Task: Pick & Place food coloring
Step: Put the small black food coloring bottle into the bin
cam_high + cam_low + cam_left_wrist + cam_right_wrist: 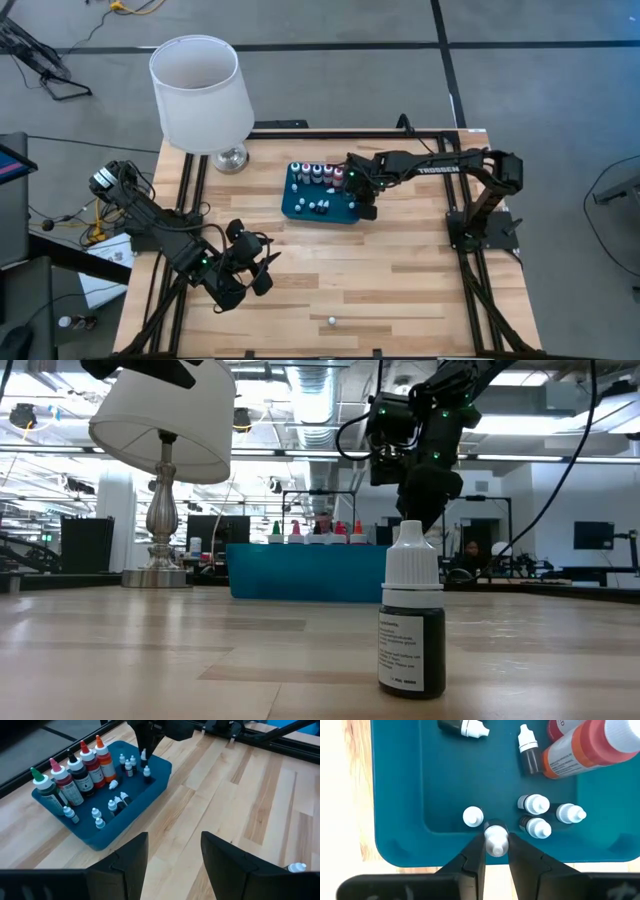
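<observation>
The dark teal tray (300,208) lies mid-table with a row of larger colored bottles (318,173) standing along its far side and several tiny white-capped bottles (112,805) in it. My right gripper (495,843) reaches down into the tray's right end (362,200) and is shut on one tiny bottle (495,840). One more tiny bottle (332,321) stands alone on the wood near the table's front edge; it also shows in the low view (412,620). My left gripper (174,850) is open and empty at the table's near left (262,268). My right gripper pinches the tiny bottle between its two fingers (476,851), which sit on either side of it at its white cap (495,836). The fingers come from above, pointing down. The bottle stands upright over the tray's floor near a corner; whether its base rests there, I cannot tell.
A lamp with a white shade (200,95) stands at the table's far left, beside the tray. Other tiny bottles (535,805) stand close around the held one, and two lie on their sides (465,726). Bare wood lies between the tray and the front edge.
</observation>
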`<action>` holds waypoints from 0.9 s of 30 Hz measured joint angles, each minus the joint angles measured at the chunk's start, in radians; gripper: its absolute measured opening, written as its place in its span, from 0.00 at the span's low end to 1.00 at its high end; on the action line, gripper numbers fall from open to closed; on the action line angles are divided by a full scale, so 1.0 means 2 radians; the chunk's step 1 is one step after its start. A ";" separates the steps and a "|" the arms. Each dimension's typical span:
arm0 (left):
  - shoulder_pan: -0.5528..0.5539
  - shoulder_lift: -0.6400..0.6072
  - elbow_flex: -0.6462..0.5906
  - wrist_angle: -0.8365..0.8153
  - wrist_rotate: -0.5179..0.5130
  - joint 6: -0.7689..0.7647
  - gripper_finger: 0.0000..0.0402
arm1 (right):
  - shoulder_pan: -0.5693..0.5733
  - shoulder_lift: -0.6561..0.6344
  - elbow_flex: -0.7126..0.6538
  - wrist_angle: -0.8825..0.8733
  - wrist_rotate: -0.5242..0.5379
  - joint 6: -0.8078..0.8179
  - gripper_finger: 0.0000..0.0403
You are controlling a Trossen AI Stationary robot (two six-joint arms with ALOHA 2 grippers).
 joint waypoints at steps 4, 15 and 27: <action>0.000 0.000 0.000 0.000 0.001 0.000 0.44 | -0.003 0.000 0.000 0.000 0.000 0.000 0.19; 0.000 0.000 0.000 0.000 0.003 -0.001 0.44 | -0.003 0.000 0.000 0.001 -0.017 -0.004 0.21; 0.000 0.000 0.000 0.001 0.004 -0.005 0.44 | -0.003 0.000 0.000 0.001 -0.029 -0.016 0.21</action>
